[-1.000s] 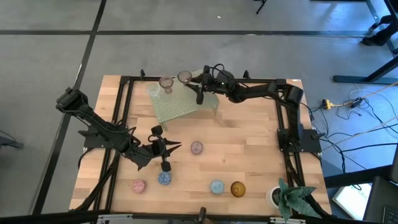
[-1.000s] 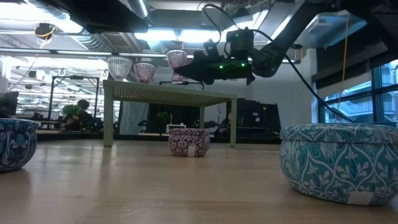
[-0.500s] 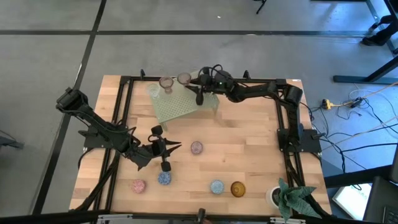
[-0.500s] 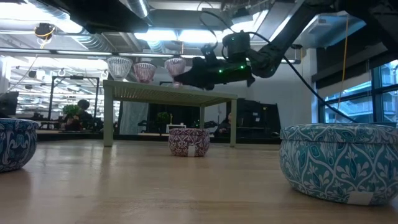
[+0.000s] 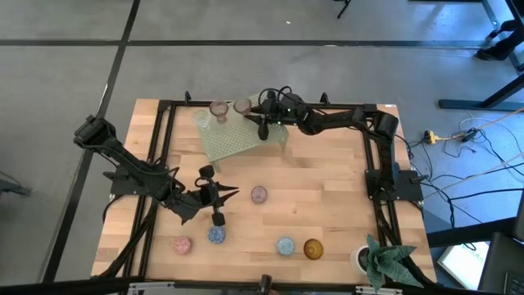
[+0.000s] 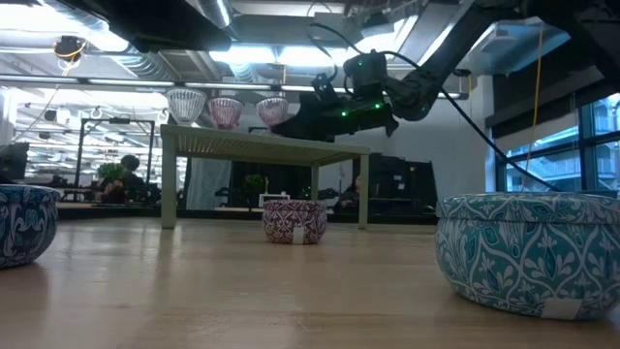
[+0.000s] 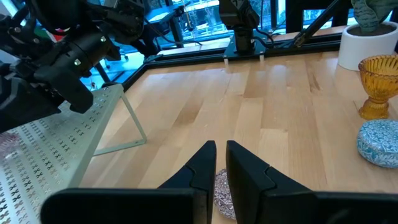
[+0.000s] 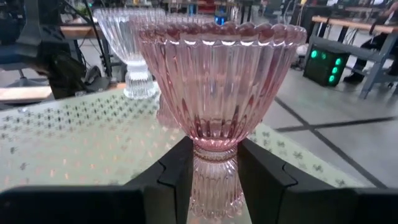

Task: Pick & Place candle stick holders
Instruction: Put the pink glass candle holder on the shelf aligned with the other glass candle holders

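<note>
Right gripper (image 8: 214,180): over the far edge of the rack (image 5: 233,139); fingers pinched on the stem of a pink cup (image 8: 217,81); cup upright, foot at or just above the perforated top, contact hard to tell.
Left gripper (image 7: 219,163): waiting above the table (image 5: 327,197) near its left side; fingers nearly together, holding nothing.
On the rack: a clear cup (image 8: 127,37) and another pink cup (image 6: 225,110) stand beside the held one, close in a row.
On the table: a mauve patterned tin (image 5: 259,194) mid-table; a pink one (image 5: 182,244), two blue ones (image 5: 216,235) (image 5: 285,245) and an amber cup (image 5: 313,247) along the near edge; plant pot (image 5: 364,259) at the corner.
Step, as judged: setting the held cup down next to its neighbours.
Risk, tipping: letting go before the foot sits flat would topple a top-heavy stemmed cup.
Risk, knock: the bowls are close; sideways drift while pulling back could strike the neighbour.
Risk, edge: it stands near the rack's rim; a nudge could send it off.
</note>
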`<state>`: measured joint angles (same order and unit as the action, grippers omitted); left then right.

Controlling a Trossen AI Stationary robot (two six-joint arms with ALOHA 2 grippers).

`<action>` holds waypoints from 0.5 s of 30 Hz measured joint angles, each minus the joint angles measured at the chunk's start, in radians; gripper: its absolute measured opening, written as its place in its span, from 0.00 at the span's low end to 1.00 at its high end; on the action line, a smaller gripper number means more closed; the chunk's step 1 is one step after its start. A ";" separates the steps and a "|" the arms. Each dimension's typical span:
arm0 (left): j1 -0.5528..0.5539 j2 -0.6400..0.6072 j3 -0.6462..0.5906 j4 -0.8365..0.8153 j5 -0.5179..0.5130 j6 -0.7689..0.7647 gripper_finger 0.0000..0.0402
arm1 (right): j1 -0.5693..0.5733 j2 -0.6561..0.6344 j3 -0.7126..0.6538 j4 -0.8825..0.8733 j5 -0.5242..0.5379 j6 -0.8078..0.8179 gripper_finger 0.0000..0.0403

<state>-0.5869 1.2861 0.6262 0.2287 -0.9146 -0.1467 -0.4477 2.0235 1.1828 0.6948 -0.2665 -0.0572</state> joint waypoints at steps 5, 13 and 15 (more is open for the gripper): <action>0.000 0.000 0.000 0.000 0.000 0.000 0.08 | 0.001 -0.005 0.002 -0.039 0.000 0.000 0.29; 0.000 0.000 0.000 0.000 0.000 -0.007 0.08 | 0.007 -0.005 0.002 -0.048 0.001 -0.025 0.30; 0.000 0.000 0.000 0.000 0.000 -0.007 0.08 | 0.007 -0.004 0.001 -0.052 0.001 -0.025 0.31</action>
<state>-0.5869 1.2861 0.6262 0.2287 -0.9145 -0.1539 -0.4404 2.0193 1.1841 0.6428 -0.2657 -0.0826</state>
